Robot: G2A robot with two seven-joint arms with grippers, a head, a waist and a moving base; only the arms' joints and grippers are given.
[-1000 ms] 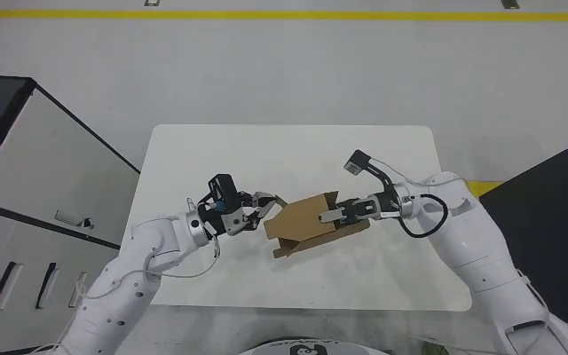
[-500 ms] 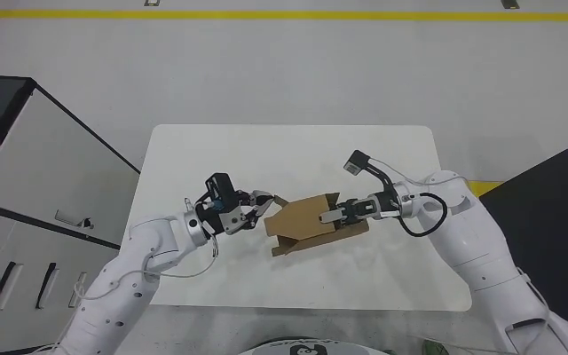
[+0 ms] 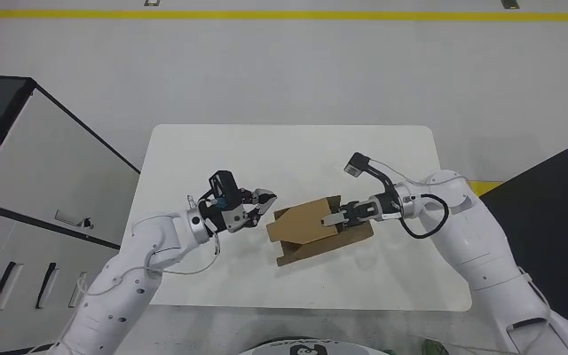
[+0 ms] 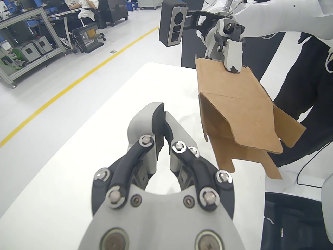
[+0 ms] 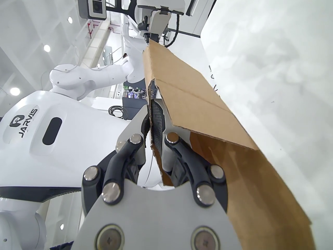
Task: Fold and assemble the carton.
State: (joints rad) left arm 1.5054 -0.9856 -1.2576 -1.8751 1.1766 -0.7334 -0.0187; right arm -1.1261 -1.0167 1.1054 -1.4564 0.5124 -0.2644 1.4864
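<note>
White table [image 3: 222,151] runs under both arms. Nearest, in the left wrist view, the left gripper [image 4: 162,115] has its fingers drawn almost together, with a thin slit between the pads and nothing in it. Just past those tips stands the carton [image 4: 234,105]. It is off to one side of the gripper's line rather than dead ahead, with its open end and loose flaps turned toward this arm.

From above, a strip of table shows between the fingertips and that end, so the two are near but apart. The carton is a half-formed brown sleeve, and its long axis runs from one arm across to the other, the right end a little farther from the robot (whether the lower flaps rest on the table I cannot tell).

At the far end the right gripper [image 4: 222,62] is closed on the cardboard. Its own wrist view shows the fingers [image 5: 157,115] pinching a wall edge between the pads.

The left arm is the free one and the nearer to the unfolded flaps, so the next fold probably falls to it. It would have to spread its fingers and come sideways onto a flap while the right holds the sleeve steady. The left forearm lies low across the table, wrist aimed at the carton. The right arm is bent at the elbow, its forearm pointing back toward the table's middle.
</note>
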